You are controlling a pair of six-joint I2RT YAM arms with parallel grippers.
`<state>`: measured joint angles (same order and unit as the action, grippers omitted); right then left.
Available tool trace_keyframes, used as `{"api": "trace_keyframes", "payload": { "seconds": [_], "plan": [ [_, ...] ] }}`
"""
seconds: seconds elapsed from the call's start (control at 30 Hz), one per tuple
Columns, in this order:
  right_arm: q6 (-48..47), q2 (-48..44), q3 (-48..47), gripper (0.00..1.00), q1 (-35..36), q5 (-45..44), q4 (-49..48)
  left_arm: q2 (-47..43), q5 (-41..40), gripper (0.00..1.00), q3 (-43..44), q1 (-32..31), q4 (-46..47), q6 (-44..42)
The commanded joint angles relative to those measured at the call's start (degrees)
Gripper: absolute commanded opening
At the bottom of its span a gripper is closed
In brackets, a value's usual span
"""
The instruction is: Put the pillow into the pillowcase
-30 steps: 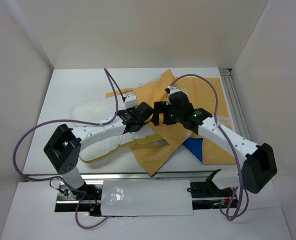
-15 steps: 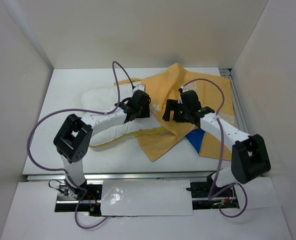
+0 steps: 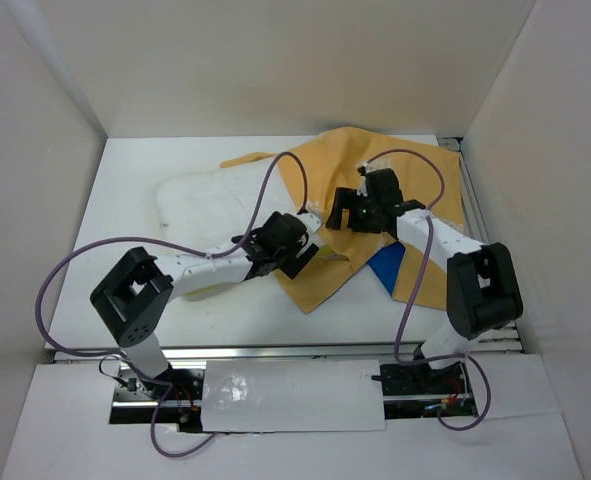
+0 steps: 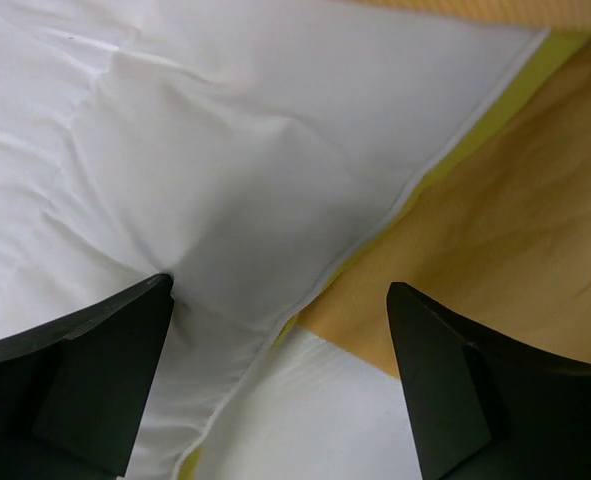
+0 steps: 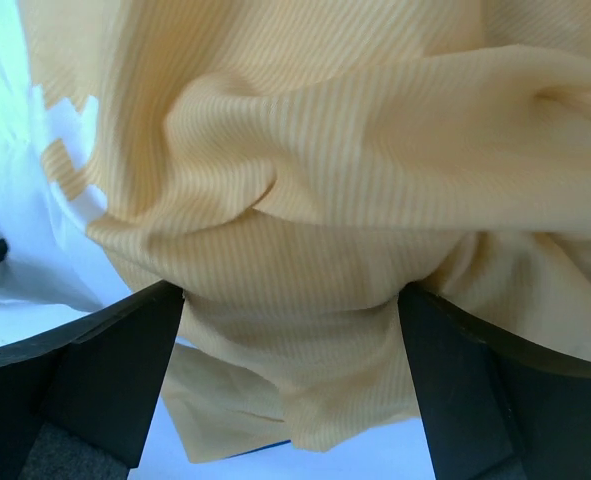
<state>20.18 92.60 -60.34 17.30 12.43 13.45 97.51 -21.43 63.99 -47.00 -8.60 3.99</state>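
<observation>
The white pillow [image 3: 200, 200] lies at the table's left-middle, its right end under the mustard-orange pillowcase [image 3: 320, 175]. A blue patch [image 3: 385, 268] of the pillowcase shows at its near right. My left gripper [image 3: 305, 252] stands open just over the pillow's near right corner. In the left wrist view the left gripper [image 4: 280, 385] straddles the pillow [image 4: 225, 150] and its yellow edge, with the pillowcase [image 4: 505, 230] to the right. My right gripper [image 3: 343, 208] is open over the middle of the pillowcase. In the right wrist view the right gripper [image 5: 290, 380] has bunched pillowcase cloth [image 5: 355, 150] filling the gap between its fingers.
White walls close in the table on three sides. A metal rail [image 3: 470, 200] runs along the right edge. Purple cables [image 3: 265, 190] loop above both arms. Bare table [image 3: 125, 200] shows left of the pillow.
My left gripper has opened and let go of the pillow. The pillow lies farther back. My right gripper has moved away and right, and the pillowcase has shifted with it.
</observation>
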Motion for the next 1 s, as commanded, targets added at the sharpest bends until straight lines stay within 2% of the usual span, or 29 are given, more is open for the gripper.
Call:
{"api": "trace_keyframes", "payload": {
  "seconds": [0.0,0.13,0.2,0.23,0.27,0.3,0.43,0.6,0.73,0.9,0.97],
  "plan": [
    [-2.42,-5.66,-1.02,0.95,-1.65,-1.79,1.39,-1.0,3.23,1.0,-3.16,0.42,5.34,-8.99],
    [-2.43,-11.37,0.13,0.97,-1.66,-0.57,4.46,1.17,2.97,1.0,-3.0,0.95,7.72,-9.7],
    [-2.43,-14.88,1.79,0.97,-1.66,-1.26,6.31,4.59,5.77,0.88,-0.1,2.52,6.24,-8.3],
    [-2.43,-16.12,2.41,0.97,-1.66,-1.26,8.5,5.83,7.18,0.73,1.13,2.53,5.62,-7.6],
    [-2.43,-17.44,3.37,0.97,-1.66,-2.39,9.48,6.71,8.32,0.25,2.71,2.53,5.61,-6.2],
    [-2.43,-18.76,5.47,0.97,-1.13,-3.1,10.44,7.33,7.81,0.0,2.72,2.53,6.31,-4.97],
    [-1.55,-23.25,9.97,0.97,0.1,-9.42,14.49,7.08,4.3,0.0,2.72,2.53,8.94,-1.45],
    [-0.94,-21.85,11.21,0.96,1.85,-11.99,13.1,2.52,-0.09,0.0,0.44,2.53,8.96,3.2],
    [-3.21,-17.81,10.68,0.96,5.19,-16.81,9.32,0.67,-0.1,0.0,0.44,2.53,7.63,5.77],
    [-5.07,-9.29,6.99,0.96,8.98,-22.96,9.05,1.27,-0.1,0.0,2.1,2.53,5.01,7.0],
    [-4.54,-7.53,6.99,0.91,9.51,-26.3,6.51,1.27,-1.33,0.0,2.11,2.53,3.6,7.7]
  ]
}}
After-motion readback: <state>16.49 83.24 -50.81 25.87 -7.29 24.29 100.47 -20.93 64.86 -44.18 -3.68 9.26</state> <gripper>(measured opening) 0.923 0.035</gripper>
